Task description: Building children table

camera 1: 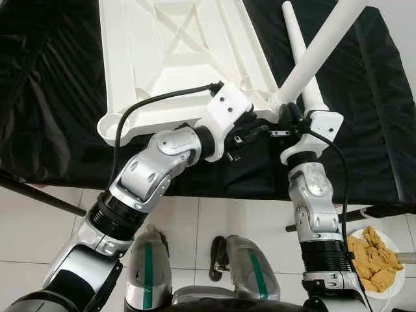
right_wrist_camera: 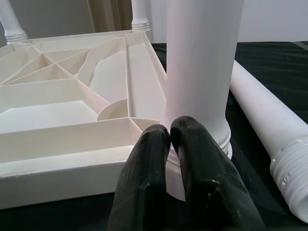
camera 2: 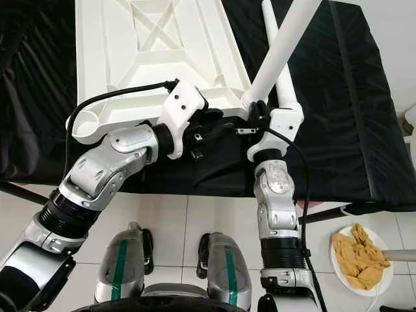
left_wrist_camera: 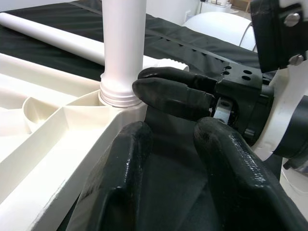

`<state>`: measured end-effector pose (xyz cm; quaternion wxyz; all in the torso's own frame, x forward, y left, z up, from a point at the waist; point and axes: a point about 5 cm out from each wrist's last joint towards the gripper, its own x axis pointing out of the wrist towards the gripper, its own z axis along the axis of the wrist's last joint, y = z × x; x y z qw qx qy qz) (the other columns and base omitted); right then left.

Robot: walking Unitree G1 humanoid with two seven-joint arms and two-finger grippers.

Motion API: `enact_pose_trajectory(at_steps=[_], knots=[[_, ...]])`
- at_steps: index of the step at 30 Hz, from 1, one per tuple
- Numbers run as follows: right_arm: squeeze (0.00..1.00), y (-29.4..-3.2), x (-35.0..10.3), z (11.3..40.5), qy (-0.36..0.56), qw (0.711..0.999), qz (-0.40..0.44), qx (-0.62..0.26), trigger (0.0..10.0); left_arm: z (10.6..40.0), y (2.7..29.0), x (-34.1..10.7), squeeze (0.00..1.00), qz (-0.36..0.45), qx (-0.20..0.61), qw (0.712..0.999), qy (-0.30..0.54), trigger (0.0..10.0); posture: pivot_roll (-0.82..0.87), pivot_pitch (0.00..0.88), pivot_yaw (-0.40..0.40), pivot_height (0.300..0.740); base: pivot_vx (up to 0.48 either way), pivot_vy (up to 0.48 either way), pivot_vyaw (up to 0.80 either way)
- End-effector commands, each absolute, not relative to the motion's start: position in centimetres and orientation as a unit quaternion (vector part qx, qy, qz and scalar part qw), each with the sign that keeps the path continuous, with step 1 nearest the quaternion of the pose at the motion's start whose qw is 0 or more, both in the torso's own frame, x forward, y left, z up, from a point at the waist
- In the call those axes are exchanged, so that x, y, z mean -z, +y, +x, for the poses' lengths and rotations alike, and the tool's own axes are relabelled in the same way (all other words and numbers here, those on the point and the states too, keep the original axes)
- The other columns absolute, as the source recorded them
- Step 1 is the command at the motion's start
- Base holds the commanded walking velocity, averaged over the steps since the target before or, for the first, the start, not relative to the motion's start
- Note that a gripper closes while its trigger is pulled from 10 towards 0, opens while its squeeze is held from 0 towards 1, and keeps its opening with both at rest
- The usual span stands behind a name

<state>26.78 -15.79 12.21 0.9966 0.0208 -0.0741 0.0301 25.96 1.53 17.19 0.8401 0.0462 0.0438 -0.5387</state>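
A white plastic table top (camera 1: 175,39) lies upside down on a black cloth. One white leg (camera 1: 331,29) stands slanted in its near right corner socket. A second leg (camera 1: 294,29) lies loose on the cloth just behind it. My right gripper (right_wrist_camera: 168,132) is shut, with its fingertips pressed against the base of the standing leg (right_wrist_camera: 202,62) where it meets the socket. My left gripper (left_wrist_camera: 173,139) is open and holds nothing. It sits just below the table top's near edge, facing the right gripper's fingers (left_wrist_camera: 168,91). Two more leg ends (right_wrist_camera: 139,14) rise at the far corners.
The black cloth (camera 1: 58,97) covers a low platform whose front edge runs across below both grippers. On the tiled floor at the right lies a white plate (camera 1: 392,290) holding a yellow rag. A dark bar (camera 1: 39,195) slants at the left.
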Motion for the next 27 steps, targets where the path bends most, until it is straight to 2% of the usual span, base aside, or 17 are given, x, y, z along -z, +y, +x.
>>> enact_pose_trajectory(at_steps=[1,3,4,6,7,27], knots=[[0.0,-16.0,-12.1,26.6,-0.068,0.997,0.022,-0.03,10.0,25.6,1.4,-17.5,0.0,0.048,0.555,0.83,0.041,10.0,0.03,0.055,-0.067,0.74,0.0,0.0,0.0],[0.0,-16.0,-12.2,26.7,-0.068,0.997,0.024,-0.031,10.0,25.6,1.4,-17.5,0.0,0.048,0.554,0.83,0.041,10.0,0.03,0.054,-0.067,0.74,0.0,0.0,0.0],[1.0,-16.1,-12.4,26.9,-0.07,0.997,0.026,-0.028,10.0,25.6,1.4,-17.5,0.0,0.047,0.554,0.83,0.04,10.0,0.03,0.053,-0.069,0.74,0.0,0.0,0.0],[1.0,-16.2,-12.4,26.9,-0.07,0.997,0.025,-0.026,10.0,25.6,1.4,-17.5,0.0,0.047,0.553,0.831,0.039,10.0,0.03,0.053,-0.069,0.74,0.0,0.0,0.0],[0.0,-16.2,-12.5,27.0,-0.07,0.997,0.023,-0.025,10.0,25.6,1.4,-17.5,0.0,0.047,0.553,0.831,0.039,10.0,0.03,0.053,-0.069,0.74,0.0,0.0,0.0],[0.0,-17.3,-12.8,27.7,-0.074,0.997,0.021,0.017,10.0,25.5,1.4,-17.5,0.0,0.044,0.555,0.829,0.043,10.0,0.03,0.066,-0.061,0.74,0.0,0.0,0.0]])
